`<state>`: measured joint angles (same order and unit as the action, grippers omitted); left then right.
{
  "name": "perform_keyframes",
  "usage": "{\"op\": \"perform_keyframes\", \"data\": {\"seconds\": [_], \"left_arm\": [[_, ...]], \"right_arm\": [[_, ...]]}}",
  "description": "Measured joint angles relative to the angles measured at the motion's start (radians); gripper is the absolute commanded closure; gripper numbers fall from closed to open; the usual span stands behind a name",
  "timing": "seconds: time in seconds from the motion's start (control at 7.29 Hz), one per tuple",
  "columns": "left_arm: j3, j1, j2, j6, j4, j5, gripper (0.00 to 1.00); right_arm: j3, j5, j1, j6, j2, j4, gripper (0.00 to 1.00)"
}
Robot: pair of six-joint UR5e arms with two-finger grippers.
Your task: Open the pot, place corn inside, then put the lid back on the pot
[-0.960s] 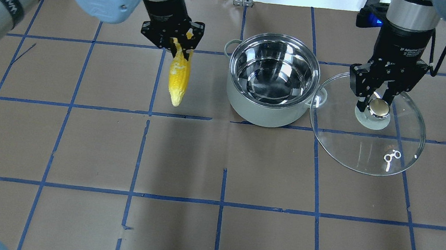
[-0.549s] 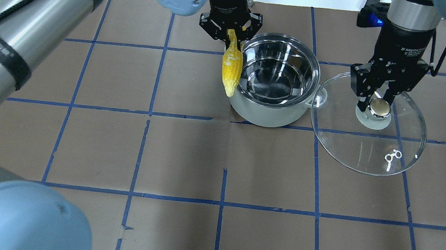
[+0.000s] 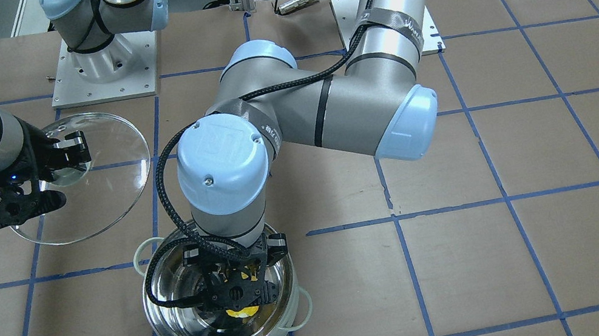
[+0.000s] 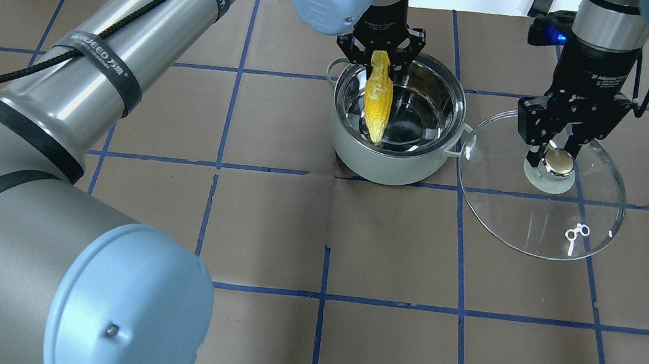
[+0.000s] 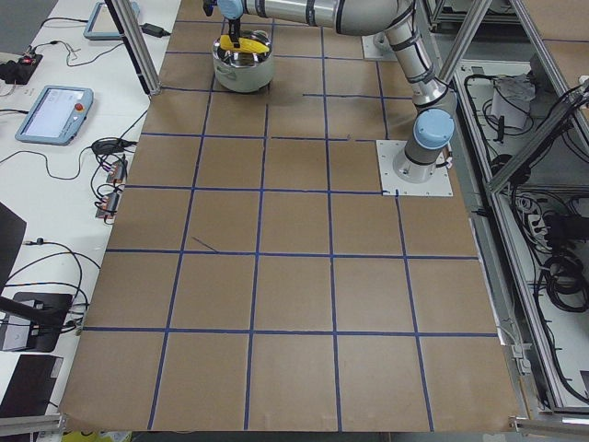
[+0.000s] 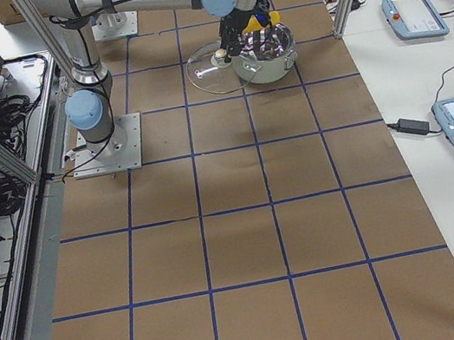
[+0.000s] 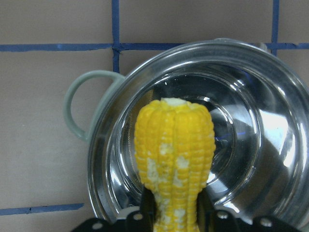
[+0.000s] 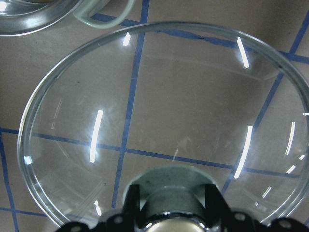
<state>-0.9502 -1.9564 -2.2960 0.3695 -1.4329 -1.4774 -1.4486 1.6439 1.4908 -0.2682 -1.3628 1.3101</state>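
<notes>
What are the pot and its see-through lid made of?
The pot looks like metal, probably steel: its inside is mirror-shiny and reflects light; the outside looks matte pale grey, maybe coated. The lid looks like clear glass, since the blue tape lines show through it, though clear plastic can't be ruled out.

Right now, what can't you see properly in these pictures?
Front-facing view: the left end effector hides most of the corn.
Right wrist view: the bottom edge cuts off the knob of the lid, the top corner most of the pot.
Side views: too small to tell whether corn touches pot.
</notes>
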Motion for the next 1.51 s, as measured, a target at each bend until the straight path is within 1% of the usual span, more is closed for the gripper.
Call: {"op": "perform_keyframes", "data": {"seconds": [0.27,0.41,0.69,0.82,0.96,1.23,1.37,1.51], "left_arm": [[0.004,-0.010,-0.026,-0.003,-0.001,-0.003,0.00],[0.002,-0.008,-0.023,-0.009,-0.004,-0.007,0.00],[-0.008,0.013,0.009,-0.034,-0.015,-0.013,0.00],[-0.014,0.038,0.041,-0.069,-0.028,-0.015,0.00],[-0.025,0.068,0.080,-0.111,-0.053,-0.023,0.00],[-0.084,0.145,0.199,-0.224,-0.137,-0.077,0.00],[-0.145,0.192,0.279,-0.288,-0.162,-0.092,0.00],[-0.230,0.243,0.371,-0.348,-0.169,-0.096,0.00]], "right_arm": [[-0.002,-0.001,-0.004,0.001,0.000,0.005,0.66],[-0.002,-0.001,-0.004,0.001,0.000,0.008,0.66],[0.007,-0.002,0.000,0.021,0.003,0.017,0.64],[0.033,-0.001,0.019,0.050,0.027,0.029,0.64],[0.082,0.004,0.055,0.073,0.068,0.034,0.64],[0.223,0.016,0.136,0.121,0.191,0.021,0.64],[0.293,0.018,0.172,0.141,0.254,0.012,0.64],[0.364,0.019,0.205,0.160,0.311,0.000,0.64]]}}
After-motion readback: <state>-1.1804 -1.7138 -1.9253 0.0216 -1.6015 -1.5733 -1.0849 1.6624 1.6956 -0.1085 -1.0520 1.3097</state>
